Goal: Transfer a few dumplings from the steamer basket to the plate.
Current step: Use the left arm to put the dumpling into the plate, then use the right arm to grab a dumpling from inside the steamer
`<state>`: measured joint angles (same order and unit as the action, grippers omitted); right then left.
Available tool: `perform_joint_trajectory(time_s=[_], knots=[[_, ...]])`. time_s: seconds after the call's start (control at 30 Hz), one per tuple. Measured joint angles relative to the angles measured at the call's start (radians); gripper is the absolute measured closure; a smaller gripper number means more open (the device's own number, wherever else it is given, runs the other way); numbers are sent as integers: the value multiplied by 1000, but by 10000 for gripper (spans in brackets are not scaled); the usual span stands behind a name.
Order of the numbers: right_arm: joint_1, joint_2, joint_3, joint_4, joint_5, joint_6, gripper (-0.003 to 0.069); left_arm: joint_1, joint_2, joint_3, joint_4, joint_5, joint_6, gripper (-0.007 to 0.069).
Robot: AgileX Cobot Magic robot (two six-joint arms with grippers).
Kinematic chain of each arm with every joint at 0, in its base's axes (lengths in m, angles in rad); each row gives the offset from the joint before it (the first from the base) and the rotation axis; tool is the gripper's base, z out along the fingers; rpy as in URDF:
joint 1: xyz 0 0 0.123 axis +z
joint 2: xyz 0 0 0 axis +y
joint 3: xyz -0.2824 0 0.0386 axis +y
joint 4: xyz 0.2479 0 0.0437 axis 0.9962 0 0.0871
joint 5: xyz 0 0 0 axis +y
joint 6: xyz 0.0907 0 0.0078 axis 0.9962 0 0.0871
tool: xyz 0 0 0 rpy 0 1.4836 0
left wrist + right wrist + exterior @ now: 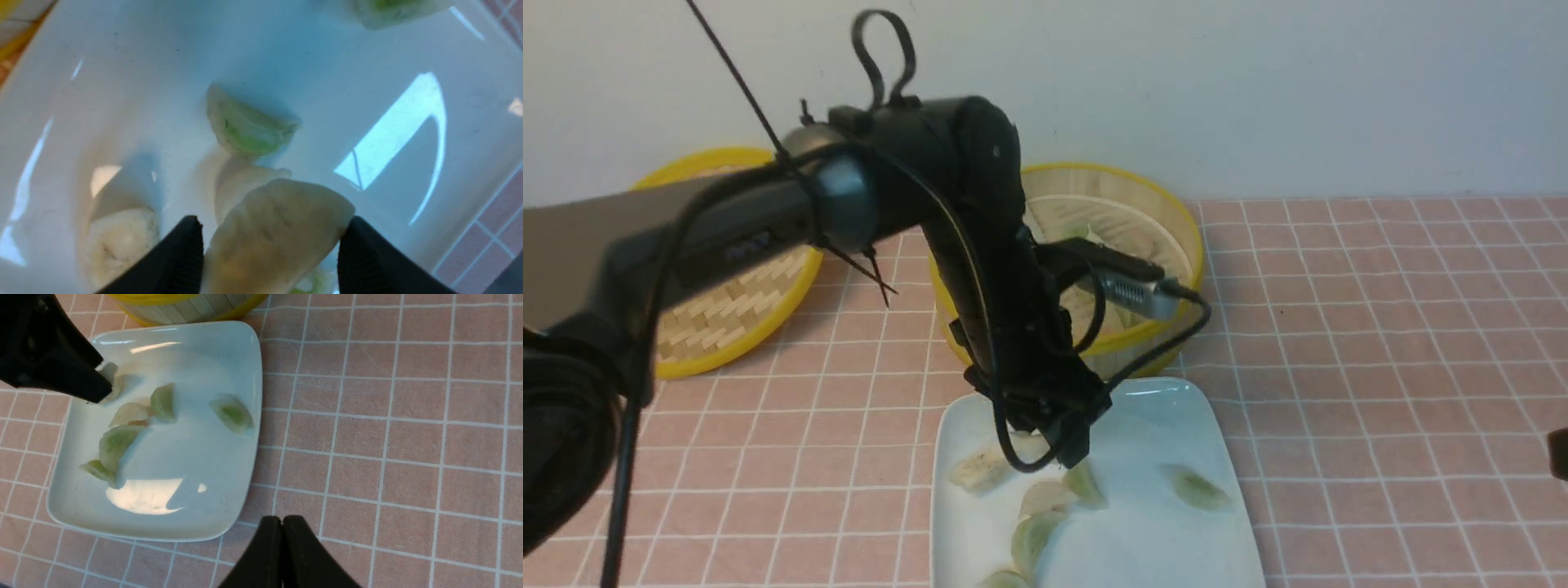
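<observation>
1. My left gripper (273,222) has a whitish dumpling (282,234) clamped between its two black fingers (179,253); the jaws stand fairly wide, because the dumpling fills the gap; its long side runs across from one finger to the other, a little skewed.
2. That dumpling hangs low over the plate (1168,425), on the half nearer the steamer basket (1180,216); I cannot tell whether it touches the plate yet.
3. What the coming move turns on: straight beneath my catch lies a second whitish dumpling (241,183), and a green dumpling (249,130) touches that one just beyond; if I let go here, I judge it would land on that pile and might roll; bare plate lies to my right, between the pile and a lone green dumpling (1196,488).
4. My left arm (768,220) comes in from my left side and bends at the elbow; the forearm drops steeply in front of the basket, with the wrist pointing down at the plate.
5. My right gripper (282,519) is pressed closed on nothing; it hovers over the checked cloth (408,437) well to the right of the plate; the left one is plainly nearer, so I judge the release to be its job.
6. A trace of pale green shows on the basket floor past my arm; I cannot tell how many remain there.
</observation>
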<state>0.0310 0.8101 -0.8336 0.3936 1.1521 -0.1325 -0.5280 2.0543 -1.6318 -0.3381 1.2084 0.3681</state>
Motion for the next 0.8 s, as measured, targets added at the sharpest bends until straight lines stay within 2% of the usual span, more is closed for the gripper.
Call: perform_joint_trajectory(time_s=[0.1,0.17,0.27,0.33,0.43,0.5,0.57,0.67,0.73,0.8], knots=[[0,35,-32,31,9,-33,673,-13,33,1,23,-37,0,243],[0,68,-63,62,22,-56,673,-14,47,1,26,-63,0,214],[0,150,-127,110,44,-104,673,-14,50,-8,32,-90,0,99],[0,209,-157,133,48,-123,671,-14,50,-29,38,-92,-2,59],[5,318,-226,163,48,-149,671,-14,50,-95,79,-54,-61,63],[28,395,-290,166,47,-163,671,-12,39,-141,137,-13,-124,146],[59,466,-343,159,38,-170,670,-4,15,-168,195,-5,-165,281],[125,575,-436,135,6,-171,669,30,-54,-174,262,1,-235,523],[172,672,-519,105,-25,-153,667,65,-122,-156,270,7,-285,596],[204,746,-586,85,-46,-138,663,95,-187,-127,268,13,-309,618]])
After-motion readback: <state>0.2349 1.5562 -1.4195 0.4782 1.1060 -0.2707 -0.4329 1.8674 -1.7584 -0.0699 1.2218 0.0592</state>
